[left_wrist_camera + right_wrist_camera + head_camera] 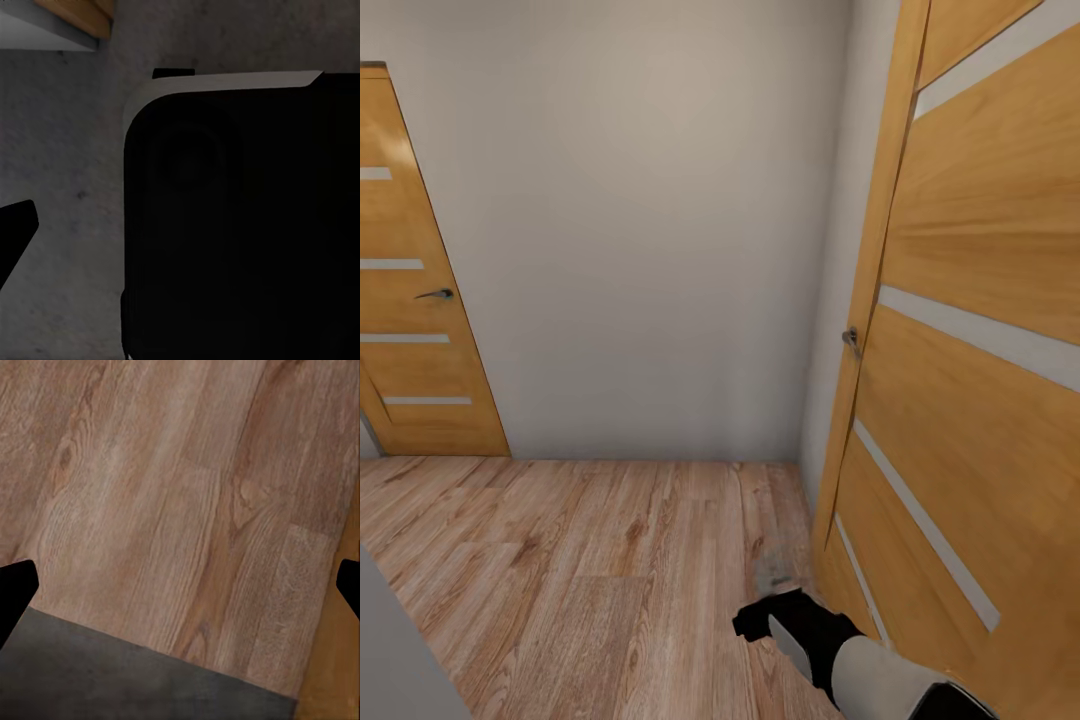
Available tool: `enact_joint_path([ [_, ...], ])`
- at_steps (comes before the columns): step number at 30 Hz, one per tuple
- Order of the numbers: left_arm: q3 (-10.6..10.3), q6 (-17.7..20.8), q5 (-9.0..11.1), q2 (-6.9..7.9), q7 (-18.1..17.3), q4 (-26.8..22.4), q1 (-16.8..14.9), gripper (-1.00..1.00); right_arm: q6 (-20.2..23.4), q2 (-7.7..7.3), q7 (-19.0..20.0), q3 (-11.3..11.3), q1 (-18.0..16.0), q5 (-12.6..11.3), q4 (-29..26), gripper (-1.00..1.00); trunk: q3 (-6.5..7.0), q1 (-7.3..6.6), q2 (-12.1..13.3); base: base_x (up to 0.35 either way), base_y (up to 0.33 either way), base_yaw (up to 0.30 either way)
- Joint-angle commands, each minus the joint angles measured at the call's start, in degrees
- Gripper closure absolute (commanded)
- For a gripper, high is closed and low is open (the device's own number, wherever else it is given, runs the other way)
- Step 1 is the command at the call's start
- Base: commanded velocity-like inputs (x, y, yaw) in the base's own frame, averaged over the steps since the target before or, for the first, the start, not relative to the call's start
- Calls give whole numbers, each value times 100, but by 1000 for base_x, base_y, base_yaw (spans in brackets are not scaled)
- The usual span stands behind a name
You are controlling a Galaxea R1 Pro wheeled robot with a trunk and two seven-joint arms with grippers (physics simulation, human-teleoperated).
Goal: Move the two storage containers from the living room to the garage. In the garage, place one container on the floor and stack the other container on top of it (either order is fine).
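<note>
Two orange doors [980,330] flank a white wall [640,250] above plank floor [580,560]; right hand [180,585] spread, left hand's state unclear.

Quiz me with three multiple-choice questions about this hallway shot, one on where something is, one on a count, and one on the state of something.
1. Where does the open door stand in the head view?
A. far left
B. right
C. flat on the floor

2. How many orange wooden doors show in the head view?
A. one
B. two
C. four

3. What does the right end effector hold?
A. nothing
B. an orange-red bin
C. a door handle

Answers: 1 B, it swings in at the right edge; 2 B, that one plus the closed door at the left; 3 A, the right wrist view shows bare wood-plank floor between its spread fingertips.
</note>
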Motion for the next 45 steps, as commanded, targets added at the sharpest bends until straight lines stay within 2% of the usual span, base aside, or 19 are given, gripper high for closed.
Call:
enact_joint_path([
  [1,5,-16,16,0,5,1,1,-100,12,0,-30,47,169,-8,103,-100,-4,0,-3,0,0,0],
  [5,18,-16,22,6,5,1,2,-100,-277,0,-34,54,520,154,609,-100,-4,0,-3,0,0,0],
  [9,22,-16,28,8,5,1,0,-100,-1199,0,-31,56,881,240,1245,-100,-4,0,-3,0,0,0],
  [11,11,-16,31,3,5,1,-1,-100,-1549,0,-32,57,1190,253,1372,-100,-4,0,-3,0,0,0],
  [13,14,-14,36,1,5,1,-2,-100,-1777,-8,-33,57,1738,256,1437,-100,-4,0,-3,0,0,0],
  [17,24,8,49,2,34,1,1,-100,-2098,-231,-33,54,2237,248,1455,-100,-4,0,-3,0,0,0],
  [21,46,17,59,-3,40,1,0,-100,-2592,-367,-9,50,2720,236,1459,-100,-4,0,-3,0,0,0],
  [23,55,18,59,-6,40,1,-1,-100,-2730,-424,-6,43,2852,215,1460,-100,-4,0,-3,0,0,0],
  [26,70,24,74,-2,40,5,0,-100,-2825,-554,-8,36,2950,190,1460,-100,-4,0,-3,0,0,0],
  [29,78,20,80,-5,38,8,0,-100,-2819,-611,-9,33,2988,178,1462,-100,-4,0,-3,0,0,0],
  [45,78,-7,116,-17,31,10,0,-100,-2636,-653,-10,30,3012,179,1460,-100,-4,0,-3,0,0,0],
])
